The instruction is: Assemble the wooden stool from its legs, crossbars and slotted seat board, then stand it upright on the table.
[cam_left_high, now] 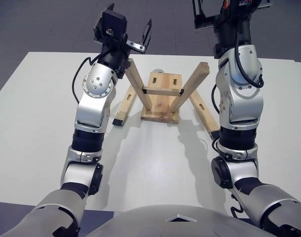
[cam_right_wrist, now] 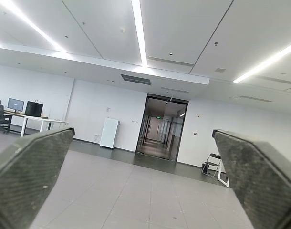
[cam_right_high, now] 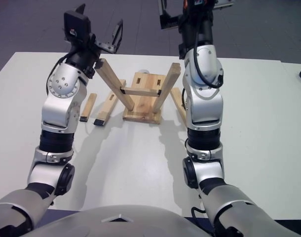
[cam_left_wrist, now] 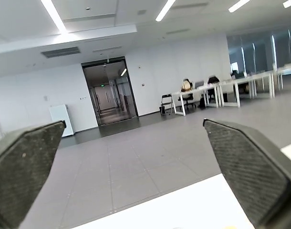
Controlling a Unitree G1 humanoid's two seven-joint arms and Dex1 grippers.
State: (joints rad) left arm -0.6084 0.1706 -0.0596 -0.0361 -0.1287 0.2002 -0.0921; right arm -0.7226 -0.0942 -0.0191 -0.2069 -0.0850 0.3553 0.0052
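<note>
Head stereo pair looked fwd and down from above the arms onto the white table (cam_left_high: pixel 155 163); both eyes shared the same patch, w/ the part-built stool (cam_left_high: pixel 161 101) at mid-distance near the far edge; in the right eye view it sat further left in frame. Left wrist cam faced out over the table's far edge into the room, left gripper (cam_left_wrist: pixel 135 138) v. close to lens; right wrist cam tilted higher, toward the ceiling, right gripper (cam_right_wrist: pixel 143 143) equally close; both wrist views shared the dark doorway (cam_left_wrist: pixel 109 95) and the floor before it.
</note>
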